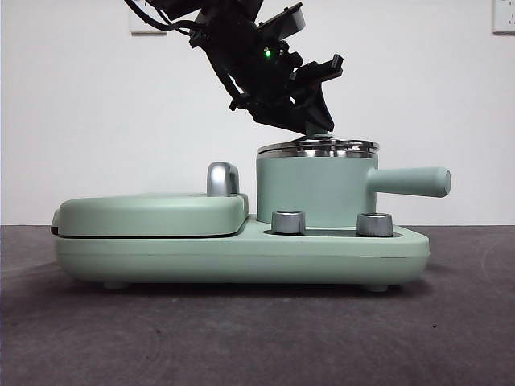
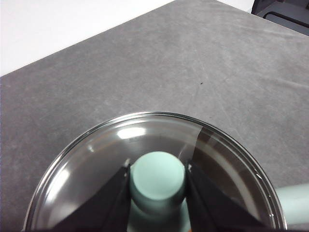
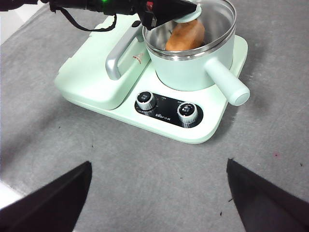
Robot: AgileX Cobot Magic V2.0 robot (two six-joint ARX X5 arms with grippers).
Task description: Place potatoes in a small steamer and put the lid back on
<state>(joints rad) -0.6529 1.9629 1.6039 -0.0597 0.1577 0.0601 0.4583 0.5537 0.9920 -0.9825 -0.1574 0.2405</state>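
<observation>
Front view, left to right: griddle cover (image 1: 153, 214) flat and mint-green, shut on the cooker base (image 1: 241, 257), chrome handle (image 1: 223, 178) at its right end. Next, small steamer (image 1: 315, 191) sits on the base's right half, stubby side handle (image 1: 409, 182) pointing right. Two steel knobs (image 1: 289, 222) on the base front below the pot. Lid (image 1: 319, 147) lies slightly tilted on the pot's steel rim. Left gripper (image 1: 319, 127) comes down dark from upper left onto the lid top, partly hiding the lid's knob in this view; green LED lit on the arm.

Left wrist view: both black jaws press the sides of the mint-green lid knob (image 2: 158, 178), clenched on it. Glass of the lid (image 2: 96, 159) spreads around, steel edge visible, grey table (image 2: 169, 63) beyond.

Right wrist view: potato (image 3: 186, 36), orange-brown, lies inside the small steamer (image 3: 193, 67), seen through the glass. Left arm reaches over the pot from the left. Black control panel (image 3: 168, 110) carries small white print by the two dials, mostly too small to read; a small label on the base near the chrome handle (image 3: 117, 59) also illegible. Right gripper (image 3: 159, 193) hangs well back from the cooker over bare table, jaws wide apart, holding nothing. Readable brand on the control panel: Bear.
</observation>
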